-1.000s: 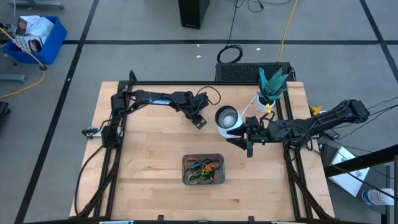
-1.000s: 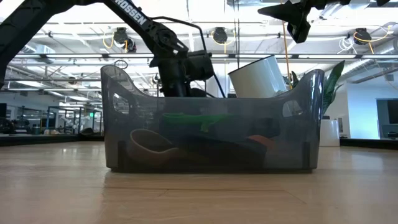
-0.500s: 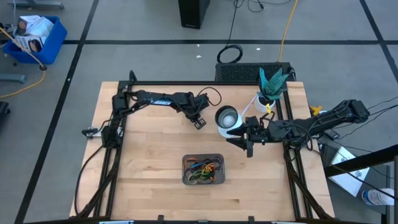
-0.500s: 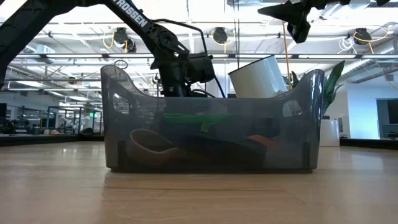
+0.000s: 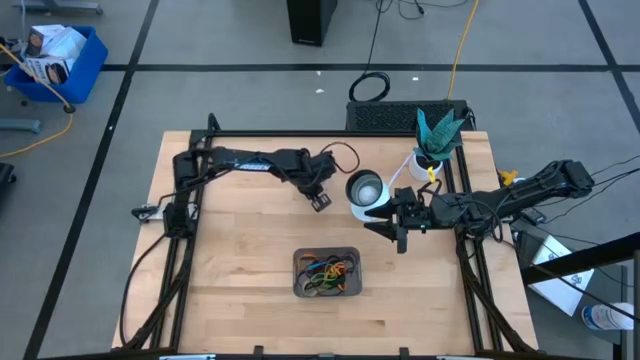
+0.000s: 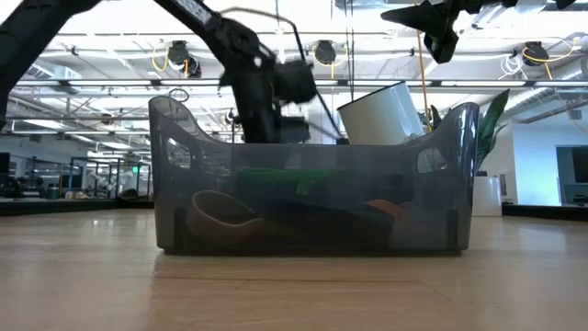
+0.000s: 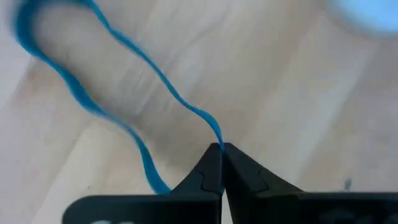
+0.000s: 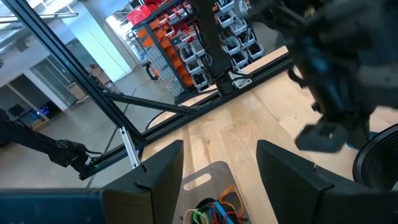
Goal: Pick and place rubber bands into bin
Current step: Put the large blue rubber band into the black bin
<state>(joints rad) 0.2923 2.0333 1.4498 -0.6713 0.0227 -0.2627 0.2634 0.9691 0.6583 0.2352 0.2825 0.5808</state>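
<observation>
Shifted slightly toward the bin [image 5: 326, 273], left end effector [image 5: 320, 201] — clenching a blue rubber band [image 7: 118, 99] — crosses bare table [image 5: 230, 260].

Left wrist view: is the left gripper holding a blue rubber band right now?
Yes, the left gripper has its jaws pinched shut on a blue rubber band that loops out above the wooden table.

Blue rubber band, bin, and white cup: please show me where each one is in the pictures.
blue rubber band [image 7: 134, 71], left wrist view, on the upper strand of its loop.
bin [image 5: 299, 276], high view, on its left rim.
white cup [image 5: 357, 211], high view, on its white outer wall.
</observation>
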